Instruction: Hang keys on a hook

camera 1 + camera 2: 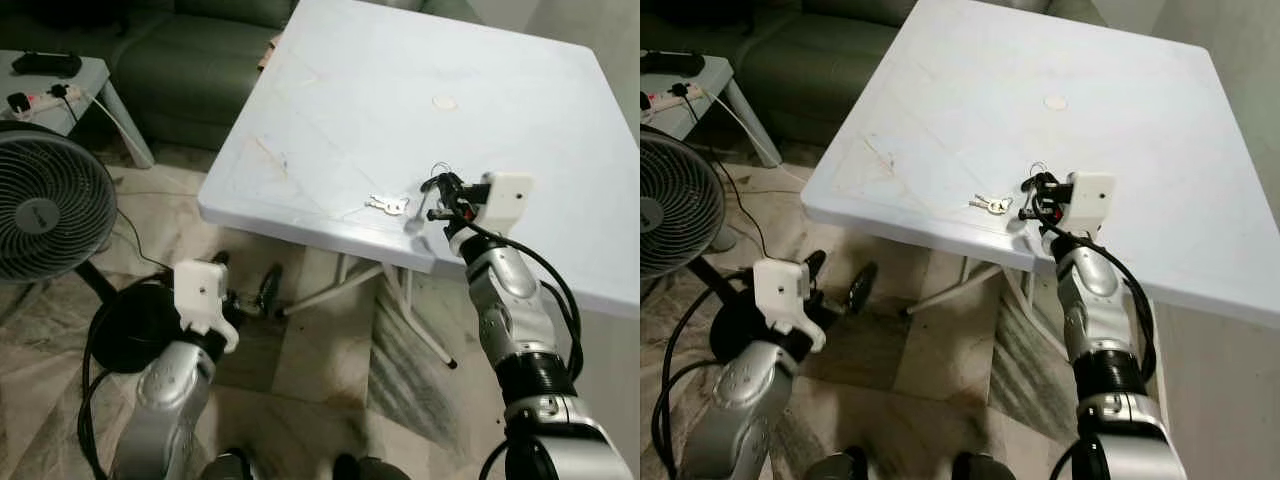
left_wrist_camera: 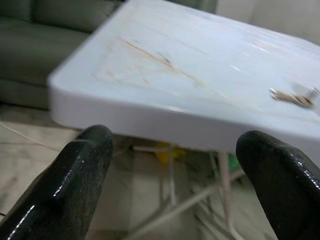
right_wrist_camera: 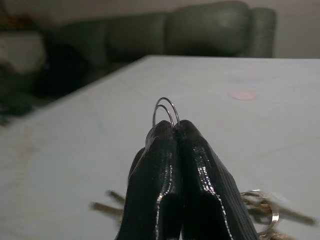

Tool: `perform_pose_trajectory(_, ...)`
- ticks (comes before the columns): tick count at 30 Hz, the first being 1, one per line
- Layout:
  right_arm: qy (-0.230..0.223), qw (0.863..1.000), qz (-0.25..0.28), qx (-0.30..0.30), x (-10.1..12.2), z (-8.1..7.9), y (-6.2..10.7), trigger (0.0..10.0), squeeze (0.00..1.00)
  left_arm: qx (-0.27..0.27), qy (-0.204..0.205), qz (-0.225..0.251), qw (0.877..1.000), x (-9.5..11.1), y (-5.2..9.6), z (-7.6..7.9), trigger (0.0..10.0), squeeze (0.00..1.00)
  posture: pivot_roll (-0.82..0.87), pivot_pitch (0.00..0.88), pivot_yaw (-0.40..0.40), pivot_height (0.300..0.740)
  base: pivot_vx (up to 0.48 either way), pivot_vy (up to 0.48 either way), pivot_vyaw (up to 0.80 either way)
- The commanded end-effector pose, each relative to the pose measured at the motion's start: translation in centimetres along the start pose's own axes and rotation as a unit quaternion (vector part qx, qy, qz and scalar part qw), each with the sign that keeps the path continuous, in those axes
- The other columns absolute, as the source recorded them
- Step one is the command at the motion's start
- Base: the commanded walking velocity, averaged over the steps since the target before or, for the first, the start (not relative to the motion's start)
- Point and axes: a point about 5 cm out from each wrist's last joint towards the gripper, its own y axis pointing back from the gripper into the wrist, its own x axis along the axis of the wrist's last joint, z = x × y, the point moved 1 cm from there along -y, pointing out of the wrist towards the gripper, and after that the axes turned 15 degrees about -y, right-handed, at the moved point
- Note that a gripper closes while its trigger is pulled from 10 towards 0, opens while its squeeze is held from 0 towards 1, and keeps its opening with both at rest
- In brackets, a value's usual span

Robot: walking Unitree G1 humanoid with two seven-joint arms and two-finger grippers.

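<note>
A small bunch of silver keys (image 1: pixel 386 205) lies on the white table (image 1: pixel 420 90) near its front edge. Just right of the keys, my right gripper (image 1: pixel 436 196) hovers over the table edge, shut on a thin wire key ring (image 3: pixel 165 107) that pokes up between the fingertips. Whether the ring joins the keys I cannot tell. In the right wrist view, blurred keys (image 3: pixel 264 211) lie on the table under the fingers. My left gripper (image 1: pixel 838 278) hangs open and holds nothing, in front of the table's left corner, about level with the tabletop.
A standing fan (image 1: pixel 45 205) with its black base stands on the floor at the left. A green sofa (image 1: pixel 190 60) and a small side table (image 1: pixel 95 75) with a power strip are behind it. White table legs (image 1: pixel 400 300) cross under the tabletop.
</note>
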Motion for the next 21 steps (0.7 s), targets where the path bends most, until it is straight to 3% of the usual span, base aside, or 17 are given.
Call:
perform_pose_trajectory(1, -0.027, 0.999, 0.022, 0.015, 0.7, 0.1, 0.4, 10.0, 0.0, 0.016, 0.002, -0.005, 1.0, -0.4, -0.1, -0.6, 10.0, 0.0, 0.09, 0.087, -0.067, 0.74, 0.0, 0.0, 0.0)
perform_pose_trajectory(3, -0.016, 0.999, 0.037, 0.008, 1.0, 0.4, 0.7, 10.0, 0.0, 0.036, -0.018, -0.011, 0.999, -0.4, -0.8, -1.6, 10.0, 0.0, 0.08, 0.07, -0.061, 0.74, 0.0, 0.0, 0.0)
perform_pose_trajectory(10, 0.008, 0.999, 0.039, 0.01, 0.7, 0.0, 1.6, 10.0, 0.0, 0.052, -0.02, -0.008, 0.998, -0.6, -1.7, -2.9, 10.0, 0.0, 0.06, 0.044, -0.056, 0.74, 0.0, 0.0, 0.0)
perform_pose_trajectory(21, 0.021, 0.999, 0.038, -0.012, 0.2, -0.1, 2.6, 10.0, 0.0, 0.058, -0.013, 0.003, 0.998, -1.0, -2.3, -3.0, 10.0, 0.0, 0.05, 0.035, -0.059, 0.74, 0.0, 0.0, 0.0)
